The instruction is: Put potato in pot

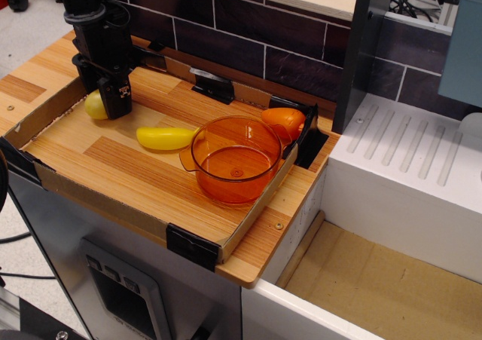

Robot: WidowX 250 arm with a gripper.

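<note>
The pale-yellow potato [93, 106] lies at the far left of the wooden tray [113, 170], next to the cardboard rim. My black gripper [113, 105] has come straight down on it; one finger stands in front of the potato and hides its right half. I cannot see the gap between the fingers, so I cannot tell whether they are closed on it. The round translucent orange pot [236, 159] stands empty near the tray's right end, one of its two side handles pointing left.
A long bright-yellow banana-like piece [166, 137] lies between the potato and the pot. An orange rounded piece [282, 119] sits behind the pot at the right corner. A tiled wall runs behind; a white drainboard [407, 159] is to the right.
</note>
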